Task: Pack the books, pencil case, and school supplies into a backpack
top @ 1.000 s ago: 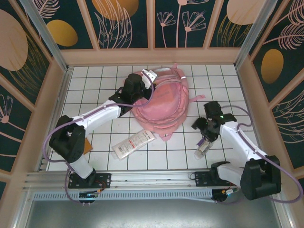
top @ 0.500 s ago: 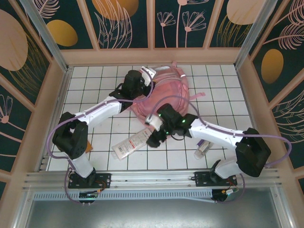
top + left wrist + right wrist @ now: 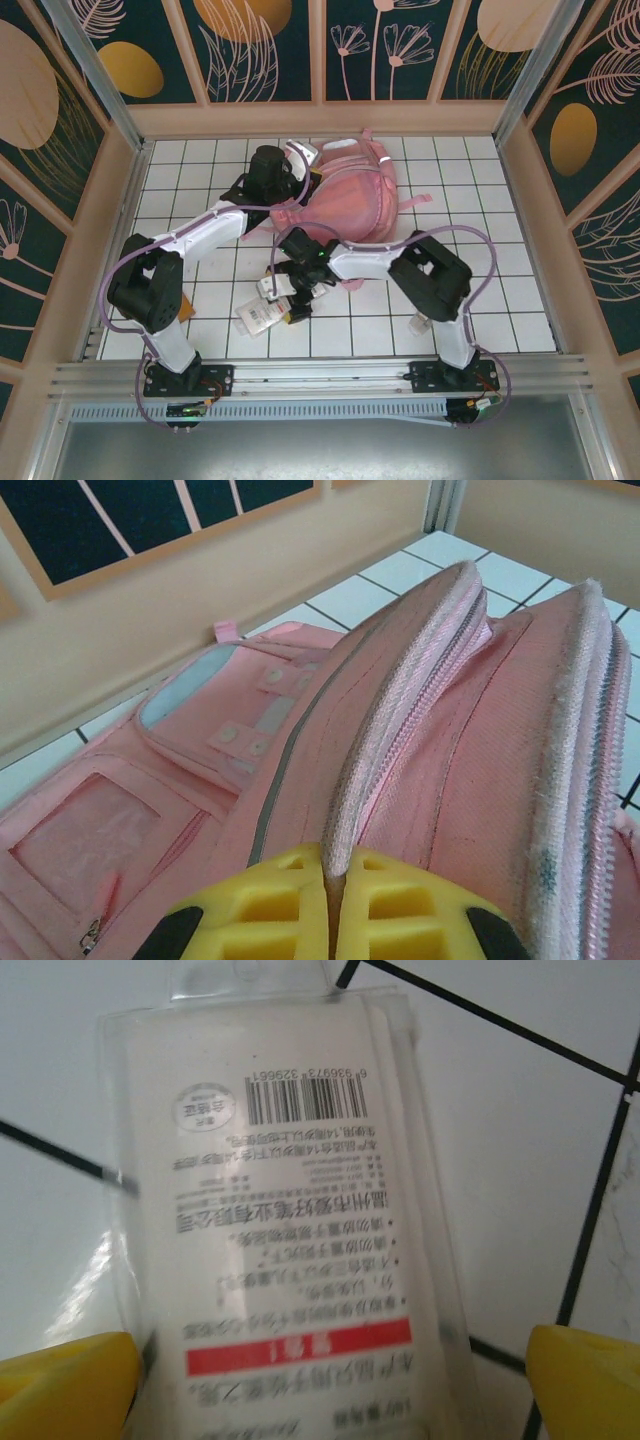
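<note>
The pink backpack lies at the back middle of the tiled table. My left gripper is shut on its zipper edge, with the yellow fingers pinching the fabric rim and holding it up. The white pencil case with red print lies on the tiles in front of the backpack. My right gripper hovers low over it, open wide, and its yellow fingertips straddle the pouch on both sides. A small whitish tube lies at the right by the right arm. I cannot make out the books.
Wooden walls ring the tiled table. The right arm reaches leftward across the front of the backpack. The left arm stretches diagonally to the backpack's left side. A metal rail runs along the near edge.
My right arm swung from the tube at the right across to the pencil case, and its jaws widened. My left gripper kept its hold and drew the backpack's edge slightly to the left.
</note>
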